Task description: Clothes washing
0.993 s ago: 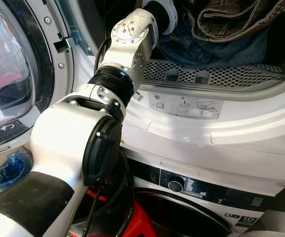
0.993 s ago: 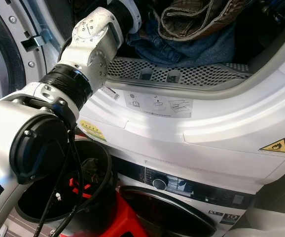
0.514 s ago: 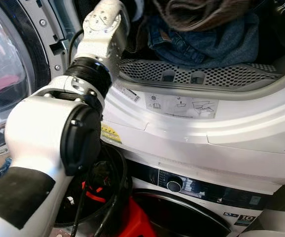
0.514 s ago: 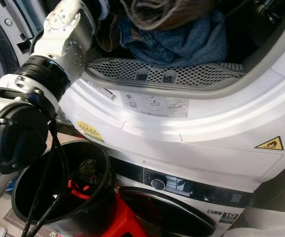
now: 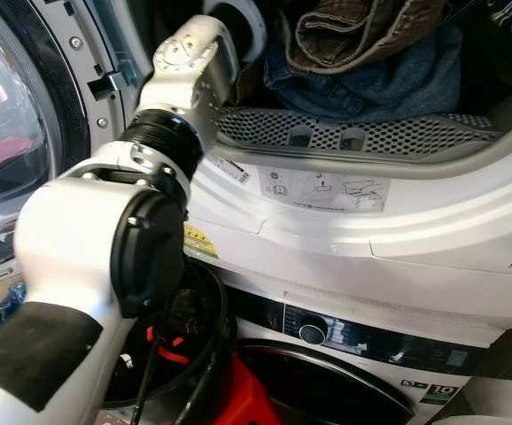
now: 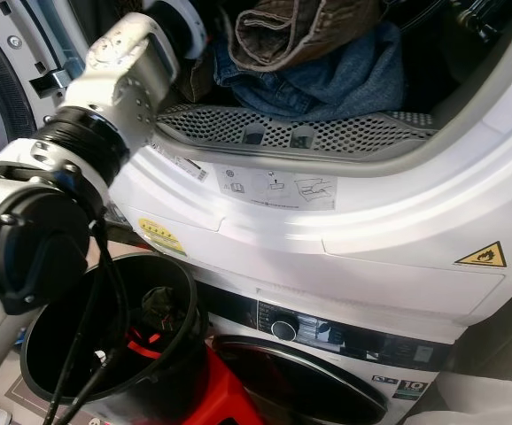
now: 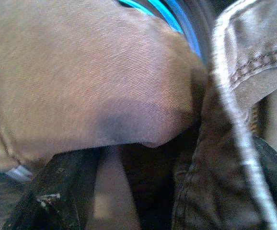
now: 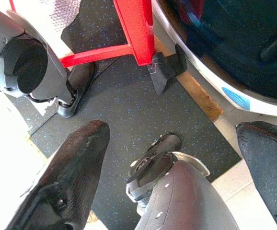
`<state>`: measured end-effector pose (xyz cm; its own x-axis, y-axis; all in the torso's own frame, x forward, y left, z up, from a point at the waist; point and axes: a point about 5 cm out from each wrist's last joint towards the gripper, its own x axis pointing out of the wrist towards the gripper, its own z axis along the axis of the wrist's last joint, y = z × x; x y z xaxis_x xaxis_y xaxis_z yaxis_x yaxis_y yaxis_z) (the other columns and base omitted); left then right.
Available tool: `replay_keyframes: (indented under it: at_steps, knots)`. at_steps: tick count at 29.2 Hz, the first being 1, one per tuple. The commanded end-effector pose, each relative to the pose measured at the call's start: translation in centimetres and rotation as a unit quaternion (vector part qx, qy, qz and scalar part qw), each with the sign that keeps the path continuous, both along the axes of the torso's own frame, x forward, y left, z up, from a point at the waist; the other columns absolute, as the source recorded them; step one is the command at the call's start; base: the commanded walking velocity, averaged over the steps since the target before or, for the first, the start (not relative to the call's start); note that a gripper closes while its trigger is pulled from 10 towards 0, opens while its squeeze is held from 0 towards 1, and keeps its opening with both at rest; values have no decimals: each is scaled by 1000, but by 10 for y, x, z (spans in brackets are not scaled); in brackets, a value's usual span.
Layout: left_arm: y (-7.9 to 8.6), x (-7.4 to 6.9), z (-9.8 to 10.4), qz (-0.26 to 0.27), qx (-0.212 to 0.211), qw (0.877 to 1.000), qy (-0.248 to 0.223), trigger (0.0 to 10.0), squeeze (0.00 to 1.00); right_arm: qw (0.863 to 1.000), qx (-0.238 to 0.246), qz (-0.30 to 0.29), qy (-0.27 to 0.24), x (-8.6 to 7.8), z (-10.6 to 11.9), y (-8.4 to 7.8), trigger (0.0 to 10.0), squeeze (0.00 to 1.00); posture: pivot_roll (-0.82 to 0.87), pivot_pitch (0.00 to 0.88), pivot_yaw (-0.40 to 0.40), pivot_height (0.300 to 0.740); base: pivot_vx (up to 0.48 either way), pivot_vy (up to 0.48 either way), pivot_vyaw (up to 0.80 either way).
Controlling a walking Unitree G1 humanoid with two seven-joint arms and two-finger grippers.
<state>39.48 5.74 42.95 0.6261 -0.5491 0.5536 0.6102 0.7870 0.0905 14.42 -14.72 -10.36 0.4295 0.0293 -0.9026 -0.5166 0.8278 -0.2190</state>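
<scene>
— where's the left gripper (image 7: 129, 191)?
— inside the upper machine's drum (image 5: 371, 137), up against the brown trousers (image 5: 362, 31) that lie on the blue jeans (image 5: 389, 84). brown cloth presses around its fingers (image 7: 57, 191), but whether they're clamped can't be told.
— and the right gripper (image 8: 172, 172)?
— it hangs over the dark floor mat (image 8: 124, 105), fingers (image 8: 66, 182) wide apart, holding nothing.

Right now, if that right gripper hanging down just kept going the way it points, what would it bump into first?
Probably the robot's own leg, which sits between the open fingers of the right gripper; beyond it lies the dark speckled floor mat. Depth is hard to judge.
</scene>
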Motion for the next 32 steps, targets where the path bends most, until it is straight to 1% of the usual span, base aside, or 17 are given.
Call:
replay_keyframes:
  at_steps: [1,5,6,7,10,13,17,18,19,22,25,26,27,29,31,32]
  knots:
    - [-4,-3,-1,-60,1,998,-5,10000,0,996,-8,-10,90,-47,-15,-2,10000,0,-127,57,174,740,0,0,0]
    - [-16,-11,0,-123,40,991,-32,10000,0,996,-8,-8,92,-48,-15,-2,10000,0,-120,57,171,740,0,0,0]
    - [-22,-15,1,-151,55,986,-46,10000,0,996,-8,-6,92,-48,-15,-2,10000,0,-116,57,169,740,0,0,0]
    - [-22,-15,1,-151,55,986,-46,10000,0,996,-8,-6,92,-48,-15,-2,10000,0,-116,57,169,740,0,0,0]
    - [-30,-19,1,-180,69,980,-54,10000,0,996,-7,-3,92,-47,-15,-2,10000,0,-113,54,168,740,0,0,0]
    - [-32,-19,-2,-185,76,978,-54,10000,0,996,-7,-3,90,-46,-15,-2,10000,0,-117,50,169,740,0,0,0]
    - [-28,-18,-1,-176,69,980,-58,10000,0,996,-7,-4,90,-47,-15,-2,10000,0,-114,50,170,740,0,0,0]
    - [-25,-18,0,-176,58,981,-59,10000,0,996,-7,-5,90,-47,-15,-2,10000,0,-112,48,171,740,0,0,0]
    - [-25,-18,1,-170,58,982,-62,10000,0,996,-7,-5,90,-47,-15,-2,10000,0,-104,51,173,740,0,0,0]
    - [-25,-19,-1,-158,72,982,-78,10000,0,996,-7,-5,91,-47,-15,-1,10000,0,-98,52,174,740,0,0,0]
    - [-26,-21,-6,-178,77,975,-105,10000,0,996,-4,-4,91,-47,-15,1,10000,0,-91,51,177,740,0,0,0]
    - [-27,-25,-7,-209,73,968,-118,10000,0,996,-3,-4,90,-46,-15,3,10000,0,-86,52,176,740,0,0,0]
    - [-27,-26,-8,-216,72,966,-120,10000,0,996,-3,-4,90,-46,-15,3,10000,0,-86,52,176,740,0,0,0]
    - [-30,-29,-9,-222,86,961,-139,10000,0,996,-2,-2,90,-46,-15,4,10000,0,-78,51,178,740,0,0,0]
    - [-31,-32,-9,-231,89,957,-154,10000,0,996,-2,-2,89,-45,-15,5,10000,0,-75,49,183,740,0,0,0]
    - [-32,-32,-10,-230,85,956,-159,10000,0,996,-1,-1,89,-45,-14,5,10000,0,-69,46,184,740,0,0,0]
